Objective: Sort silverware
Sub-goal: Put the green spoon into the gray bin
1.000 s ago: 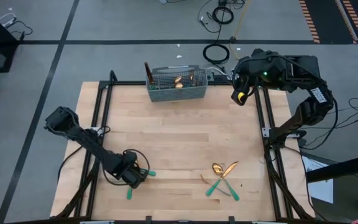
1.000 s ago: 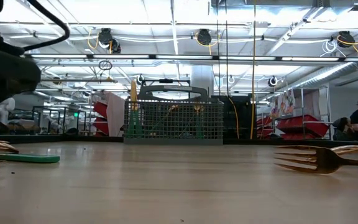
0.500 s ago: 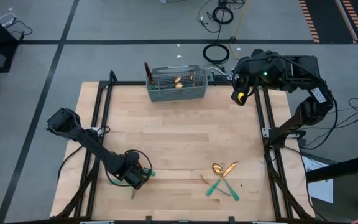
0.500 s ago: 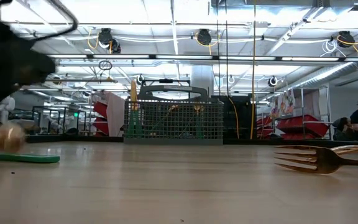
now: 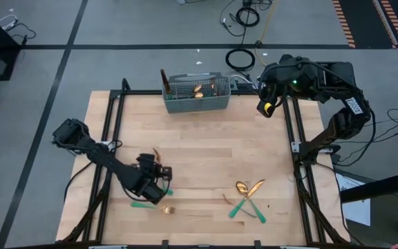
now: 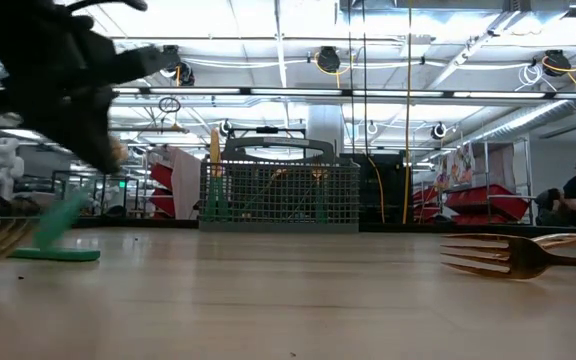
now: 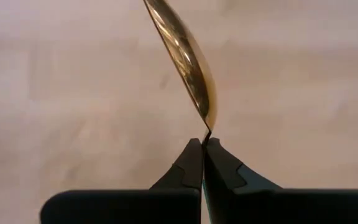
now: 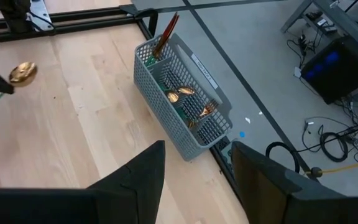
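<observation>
In the grey mesh caddy (image 5: 197, 95), gold-headed silverware (image 5: 199, 89) standing upright

Glossy gold metal spoon (image 7: 185, 62), matt pale wood table (image 5: 206, 138), grey wire-mesh caddy (image 8: 185, 106), matt black gripper (image 7: 202, 146)

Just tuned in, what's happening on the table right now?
The left end effector is shut on a spoon and holds it above the near left part of the table. A fork lies on the wood beside it. A few more pieces lie crossed near the right front. The mesh caddy at the far edge already holds some silverware. The right end effector waits, open, up by the far right corner near the caddy.
</observation>
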`<state>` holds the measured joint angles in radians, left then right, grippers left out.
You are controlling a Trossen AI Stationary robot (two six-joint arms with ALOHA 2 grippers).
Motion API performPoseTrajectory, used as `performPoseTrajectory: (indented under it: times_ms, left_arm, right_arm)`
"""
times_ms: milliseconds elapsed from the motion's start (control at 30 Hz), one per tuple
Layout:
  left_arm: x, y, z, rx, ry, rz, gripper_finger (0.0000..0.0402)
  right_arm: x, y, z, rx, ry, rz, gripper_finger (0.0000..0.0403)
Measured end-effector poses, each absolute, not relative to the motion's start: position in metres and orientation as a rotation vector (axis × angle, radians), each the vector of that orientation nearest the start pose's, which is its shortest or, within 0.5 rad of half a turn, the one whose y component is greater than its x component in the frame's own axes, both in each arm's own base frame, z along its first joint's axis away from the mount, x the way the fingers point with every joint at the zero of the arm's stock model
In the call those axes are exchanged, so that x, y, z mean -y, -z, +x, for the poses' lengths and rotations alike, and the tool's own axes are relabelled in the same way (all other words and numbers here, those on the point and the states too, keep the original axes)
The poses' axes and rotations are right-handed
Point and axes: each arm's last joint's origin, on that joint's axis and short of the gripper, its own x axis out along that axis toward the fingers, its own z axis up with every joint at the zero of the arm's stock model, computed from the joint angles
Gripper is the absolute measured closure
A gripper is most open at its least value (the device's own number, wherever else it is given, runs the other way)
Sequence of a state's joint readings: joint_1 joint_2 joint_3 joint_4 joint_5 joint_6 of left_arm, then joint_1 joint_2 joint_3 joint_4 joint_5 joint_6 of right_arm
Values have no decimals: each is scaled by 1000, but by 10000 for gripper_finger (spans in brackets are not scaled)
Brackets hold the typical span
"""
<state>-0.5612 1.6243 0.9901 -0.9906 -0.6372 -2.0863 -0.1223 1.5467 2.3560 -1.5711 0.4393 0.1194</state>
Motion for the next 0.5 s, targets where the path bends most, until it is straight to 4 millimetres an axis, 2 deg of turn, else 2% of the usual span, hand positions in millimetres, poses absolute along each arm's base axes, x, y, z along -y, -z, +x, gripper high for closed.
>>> performPoseTrajectory:
  times_ms: [167, 267, 500]
  left_arm:
    - [104, -187, 239, -354, -1207, -728, 398]
    - [84, -196, 244, -227, -1224, -572, 398]
    - [21, -239, 256, -76, -1363, -221, 398]
  right_arm:
    - [37, -521, 204, -726, 581, -4, 229]
    - [38, -521, 204, -722, 586, 9, 229]
    - [38, -521, 204, -712, 597, 38, 229]
